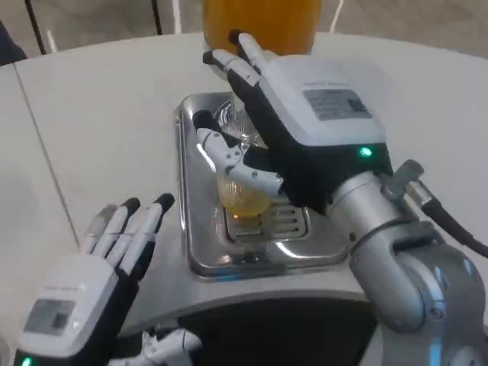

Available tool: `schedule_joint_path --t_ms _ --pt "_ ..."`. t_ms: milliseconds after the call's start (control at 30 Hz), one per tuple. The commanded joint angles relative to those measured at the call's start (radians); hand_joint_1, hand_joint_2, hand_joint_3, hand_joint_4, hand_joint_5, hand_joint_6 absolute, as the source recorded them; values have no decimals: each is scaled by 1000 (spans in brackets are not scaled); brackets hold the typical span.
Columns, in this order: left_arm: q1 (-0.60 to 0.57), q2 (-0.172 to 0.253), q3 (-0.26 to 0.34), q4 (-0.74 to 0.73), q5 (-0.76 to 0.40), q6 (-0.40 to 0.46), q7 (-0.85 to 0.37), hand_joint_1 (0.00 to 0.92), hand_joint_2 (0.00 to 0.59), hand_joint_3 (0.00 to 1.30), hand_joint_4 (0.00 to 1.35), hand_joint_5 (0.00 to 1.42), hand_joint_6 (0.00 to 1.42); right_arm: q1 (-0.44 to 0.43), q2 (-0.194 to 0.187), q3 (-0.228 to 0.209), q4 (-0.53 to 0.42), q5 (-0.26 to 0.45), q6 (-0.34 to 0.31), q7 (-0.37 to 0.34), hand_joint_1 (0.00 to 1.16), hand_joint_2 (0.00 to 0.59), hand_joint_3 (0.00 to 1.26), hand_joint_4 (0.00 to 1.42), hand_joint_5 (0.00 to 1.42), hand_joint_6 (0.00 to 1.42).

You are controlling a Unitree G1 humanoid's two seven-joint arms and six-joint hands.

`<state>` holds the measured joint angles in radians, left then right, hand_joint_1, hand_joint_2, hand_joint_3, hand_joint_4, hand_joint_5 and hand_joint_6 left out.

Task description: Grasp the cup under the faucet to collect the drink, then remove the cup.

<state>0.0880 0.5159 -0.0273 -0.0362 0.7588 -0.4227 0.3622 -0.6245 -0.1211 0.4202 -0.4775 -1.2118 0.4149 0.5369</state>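
Left robot hand (91,282) idle; right robot hand (286,114) reaches over cup (242,194) of orange drink.

Blocking the tray (200,259) middle: right hand (293,126) reaching over the cup (242,194). Crowding from twelve o'clock: orange tank (263,23). Lying open at nine o'clock: white table (99,130), left hand (99,278) hovering at seven.

**Much Kept Out of Sight at the Drip Tray**

The right hand (293,114) covered most of the cup (242,194), so its rim stayed hidden. The faucet itself lay behind that hand. The orange drink tank (263,23) was cut off by the top edge, and the left hand (91,282) ran off the bottom, its thumb barely readable.
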Motion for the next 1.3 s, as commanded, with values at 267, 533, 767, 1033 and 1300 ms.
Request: schedule_joint_path --t_ms 267,533,767,1033,1300 --pt "-177 -57 -61 153 -26 -11 17 67 89 0 0 0 0 35 18 47 18 6 -40 57 74 521 137 71 107 193" --pt "-239 -87 -70 217 -35 9 23 78 89 0 0 0 0 33 23 47 50 22 -54 28 77 522 136 65 107 183" --pt "-281 -93 -73 261 -44 20 30 81 89 0 0 0 0 47 32 25 38 32 -51 -10 87 527 135 64 107 180" --pt "-311 -95 -80 296 -59 31 25 84 91 0 0 0 0 130 74 -45 -43 80 -33 -151 205 549 114 52 96 178" --pt "-325 -98 -98 305 -58 32 21 83 89 0 0 0 0 248 201 -145 -95 229 -10 -333 287 558 68 3 50 145"
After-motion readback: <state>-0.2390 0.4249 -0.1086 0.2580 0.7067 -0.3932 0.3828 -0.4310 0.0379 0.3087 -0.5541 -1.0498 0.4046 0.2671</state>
